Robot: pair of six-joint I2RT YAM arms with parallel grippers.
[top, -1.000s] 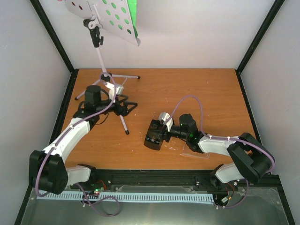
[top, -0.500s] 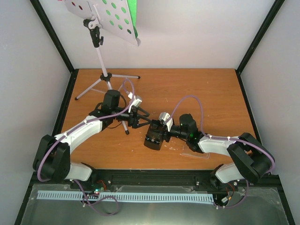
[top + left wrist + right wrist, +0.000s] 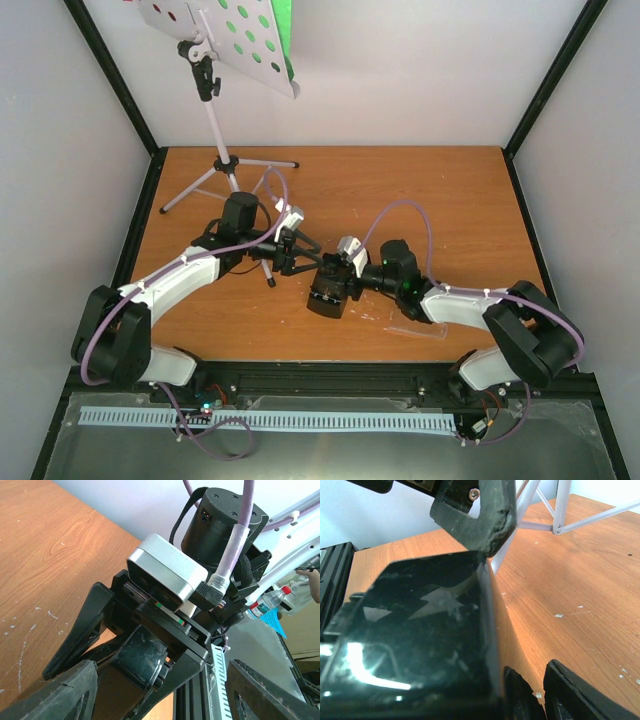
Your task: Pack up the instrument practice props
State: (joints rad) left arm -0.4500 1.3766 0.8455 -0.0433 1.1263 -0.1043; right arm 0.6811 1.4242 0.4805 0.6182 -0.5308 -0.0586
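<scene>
Centre of the table (image 3: 450, 200), the right gripper (image 3: 342, 276) clamps the black metronome (image 3: 328, 295) as the left gripper (image 3: 306, 257), jaws apart, hovers at its far end; a square, centred bite should avoid tipping it

The left gripper (image 3: 305, 255) has swung from the music stand (image 3: 222, 160) legs toward the tabletop's middle, jaws narrowing, now just beside the black metronome (image 3: 328, 294).

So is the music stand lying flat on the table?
No, the music stand stands upright on its spread tripod legs at the far left.
</scene>
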